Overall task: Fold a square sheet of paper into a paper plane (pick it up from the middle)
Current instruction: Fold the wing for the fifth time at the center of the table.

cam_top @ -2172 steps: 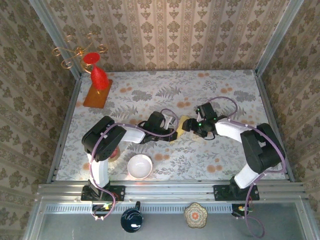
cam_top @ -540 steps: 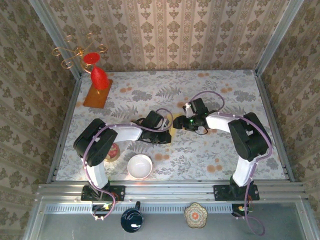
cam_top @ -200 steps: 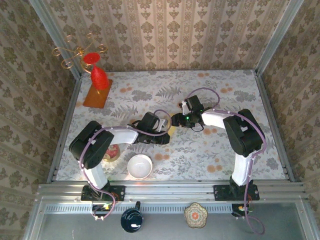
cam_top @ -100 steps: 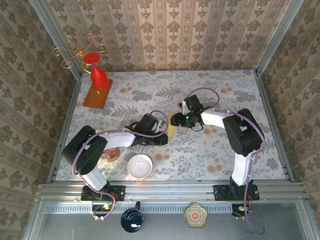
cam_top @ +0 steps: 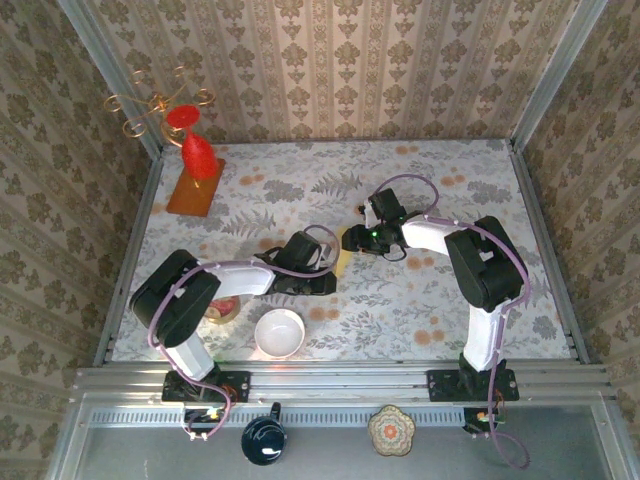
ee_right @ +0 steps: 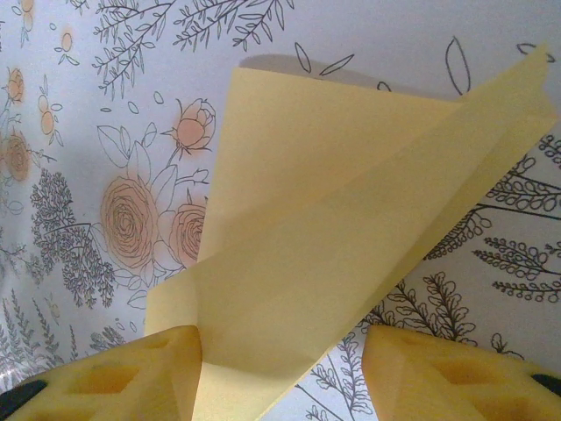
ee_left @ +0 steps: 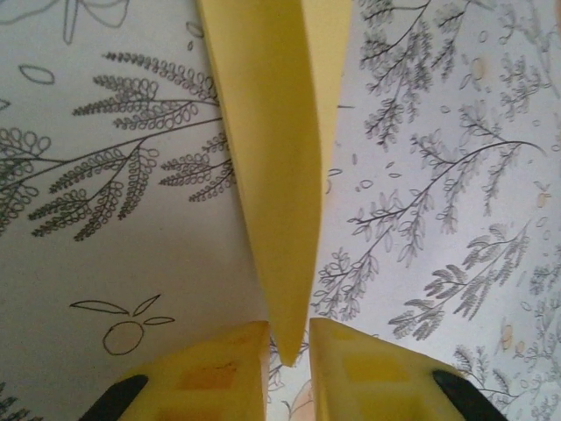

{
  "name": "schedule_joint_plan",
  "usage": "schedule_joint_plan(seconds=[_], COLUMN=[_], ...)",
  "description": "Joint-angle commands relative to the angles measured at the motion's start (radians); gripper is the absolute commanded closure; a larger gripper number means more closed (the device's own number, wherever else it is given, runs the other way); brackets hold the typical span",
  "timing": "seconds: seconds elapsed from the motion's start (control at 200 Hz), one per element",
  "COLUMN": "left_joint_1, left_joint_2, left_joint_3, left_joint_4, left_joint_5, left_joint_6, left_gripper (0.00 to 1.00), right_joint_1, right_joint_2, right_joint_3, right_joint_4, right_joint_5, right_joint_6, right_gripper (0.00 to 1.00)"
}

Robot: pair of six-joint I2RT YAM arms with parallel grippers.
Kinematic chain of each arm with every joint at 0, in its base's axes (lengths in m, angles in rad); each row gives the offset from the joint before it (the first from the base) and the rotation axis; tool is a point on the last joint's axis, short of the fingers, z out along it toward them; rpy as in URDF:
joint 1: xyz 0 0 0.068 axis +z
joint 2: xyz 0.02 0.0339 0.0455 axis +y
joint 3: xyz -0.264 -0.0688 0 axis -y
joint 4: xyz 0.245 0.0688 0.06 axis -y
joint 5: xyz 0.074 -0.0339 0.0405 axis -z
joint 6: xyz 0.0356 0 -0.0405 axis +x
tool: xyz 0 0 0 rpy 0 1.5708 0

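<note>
Left hand [ee_left: 287, 342] nearly together at tip of thin pale yellow folded paper [ee_left: 272, 175], can't tell if pinching; right hand [ee_right: 282, 346] apart; press crease slow & flat.

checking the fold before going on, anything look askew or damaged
The yellow paper isn't lying flat: its folded flaps stand up off the tablecloth, its tip sitting in the left end effector. No tears visible.

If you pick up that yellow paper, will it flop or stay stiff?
The paper looks thin, so it would probably be very light and bendy. Its folds, standing up off the table, may stiffen it a bit. A hard squeeze would likely crumple it.
</note>
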Motion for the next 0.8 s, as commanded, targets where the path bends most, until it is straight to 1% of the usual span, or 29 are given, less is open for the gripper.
schedule_joint_plan(seconds=[0.0, 0.175, 0.4, 0.5, 0.63, 0.695, 0.795], left_joint_1=[0.002, 0.003, 0.009, 0.017, 0.034, 0.042, 0.055], left_joint_2=[0.020, 0.031, 0.038, 0.021, -0.051, -0.084, -0.088], left_joint_3=[0.020, 0.019, 0.014, 0.013, 0.014, 0.015, 0.028], left_joint_4=[-0.031, -0.028, -0.027, -0.028, -0.031, -0.024, -0.002], left_joint_5=[-0.014, -0.015, -0.004, 0.007, 0.006, 0.002, 0.008], left_joint_6=[-0.017, -0.018, -0.019, -0.020, -0.017, -0.015, -0.018], left_gripper=[0.81, 0.86, 0.89, 0.86, 0.76, 0.73, 0.69], right_joint_1=[0.002, 0.002, 0.002, 0.003, 0.003, 0.003, 0.003], right_joint_2=[0.084, 0.088, 0.096, 0.100, 0.101, 0.102, 0.107], right_joint_3=[-0.007, 0.000, 0.021, 0.028, 0.035, 0.039, 0.043], right_joint_4=[-0.047, -0.058, -0.095, -0.108, -0.124, -0.129, -0.137], right_joint_5=[0.083, 0.088, 0.094, 0.092, 0.092, 0.091, 0.092], right_joint_6=[0.010, 0.010, 0.013, 0.018, 0.027, 0.033, 0.044], right_gripper=[0.44, 0.45, 0.46, 0.46, 0.46, 0.46, 0.46])
